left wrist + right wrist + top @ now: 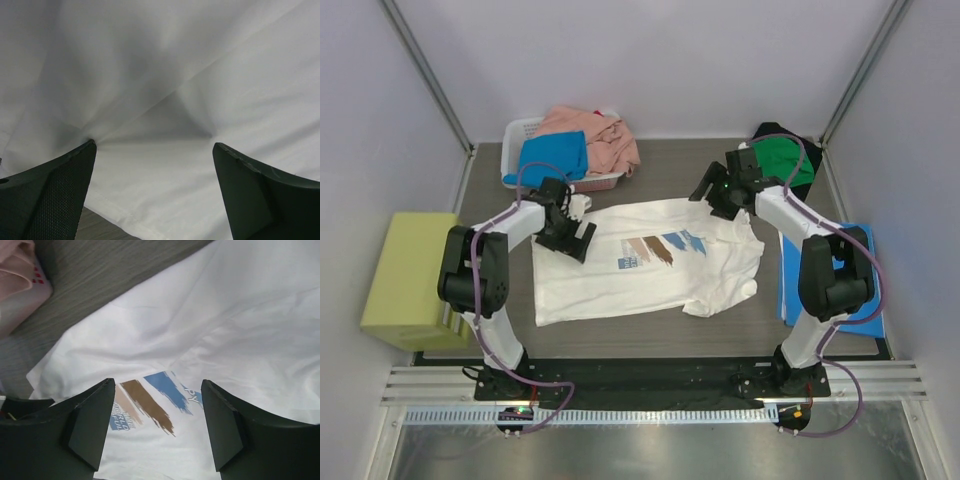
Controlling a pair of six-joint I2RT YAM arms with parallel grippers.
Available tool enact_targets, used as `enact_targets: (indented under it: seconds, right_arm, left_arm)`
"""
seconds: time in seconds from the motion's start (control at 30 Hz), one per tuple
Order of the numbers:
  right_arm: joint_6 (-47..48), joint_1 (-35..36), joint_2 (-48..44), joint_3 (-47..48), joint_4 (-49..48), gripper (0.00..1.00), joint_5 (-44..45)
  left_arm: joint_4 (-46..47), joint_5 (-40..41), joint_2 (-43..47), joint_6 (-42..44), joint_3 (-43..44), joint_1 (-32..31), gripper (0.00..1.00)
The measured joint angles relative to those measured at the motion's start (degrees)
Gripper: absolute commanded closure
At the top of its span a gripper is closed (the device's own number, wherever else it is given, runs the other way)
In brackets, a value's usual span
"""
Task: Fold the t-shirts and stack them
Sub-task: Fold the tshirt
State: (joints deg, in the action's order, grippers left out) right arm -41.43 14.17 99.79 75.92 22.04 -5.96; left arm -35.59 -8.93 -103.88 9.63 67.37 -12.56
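The white cotton t-shirt with a blue-and-brown chest print (640, 265) lies spread across the middle of the dark wood-grain surface (660, 175). It looks light, thin and limp, so it will likely sag, drag and crease unless pinched at two well-separated edge points such as the shoulders or hem corners. The left claw (154, 147) stands with its jaws apart, low over the shirt's far-left part, gripping nothing. Cloth puckers between its fingers, but I cannot tell whether they touch it. The right claw (157, 385) is likewise spread and empty, above the far-right edge. The near-right sleeve is bunched, hiding its outline, and the claws cover the far edge from above. The salmon pink t-shirt (600, 135) and bright blue t-shirt (555, 155) sit heaped in the white plastic basket (510, 150), far left.
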Motion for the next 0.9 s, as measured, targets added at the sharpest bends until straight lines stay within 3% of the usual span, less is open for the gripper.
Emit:
enact_targets:
  seconds: [0.37,0.9]
  right_arm:
    - [0.0,0.3,4.7,-3.7,-0.5,0.35,-0.2]
    - [0.0,0.3,7.7,-8.0,-4.6,0.41,0.5]
  left_arm:
    - [-0.6,0.3,0.4,0.0,1.9,4.2,0.0]
    - [-1.9,0.3,5.9,1.6,1.7,5.7,0.0]
